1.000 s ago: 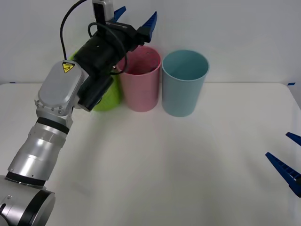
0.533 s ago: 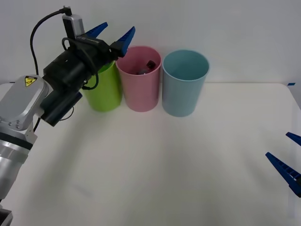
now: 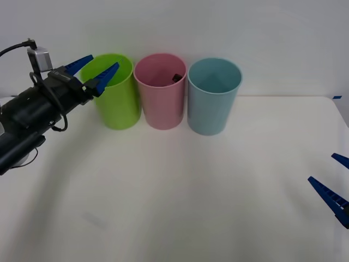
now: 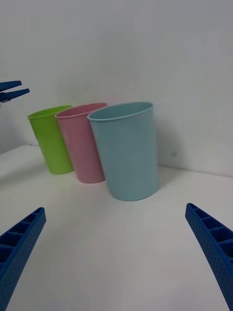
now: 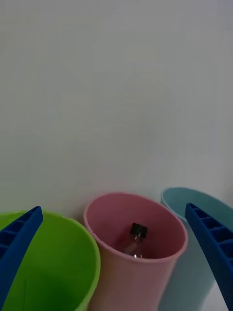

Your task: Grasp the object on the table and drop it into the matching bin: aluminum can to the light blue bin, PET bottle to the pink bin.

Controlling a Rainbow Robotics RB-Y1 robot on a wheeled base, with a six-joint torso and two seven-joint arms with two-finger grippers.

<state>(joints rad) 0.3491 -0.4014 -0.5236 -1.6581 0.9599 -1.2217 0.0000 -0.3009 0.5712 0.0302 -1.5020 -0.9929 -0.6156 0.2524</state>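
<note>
The PET bottle (image 5: 136, 239) lies inside the pink bin (image 3: 160, 95), its black cap (image 3: 176, 78) showing just under the rim. The light blue bin (image 3: 213, 101) stands right of the pink one on the white table (image 3: 180, 191). My left gripper (image 3: 94, 71) hangs open and empty above rim height, just to the front left of the lime green bin (image 3: 117, 98). My right gripper (image 3: 334, 185) is open and empty, well above the table at its right edge. In the right wrist view the pink bin (image 4: 83, 143) and light blue bin (image 4: 127, 150) stand ahead, and the left gripper's fingertips (image 4: 10, 91) show at the far edge.
The three bins stand close together in a row at the back of the table, against a plain white wall. The left arm (image 3: 24, 117) reaches in from the left edge. The wide front and middle of the tabletop lies open.
My left arm has swung back to the left, away from the pink bin and down to the front left of the green bin, still above its rim, gripper open. The bottle now rests in the pink bin. The right arm has not moved.
</note>
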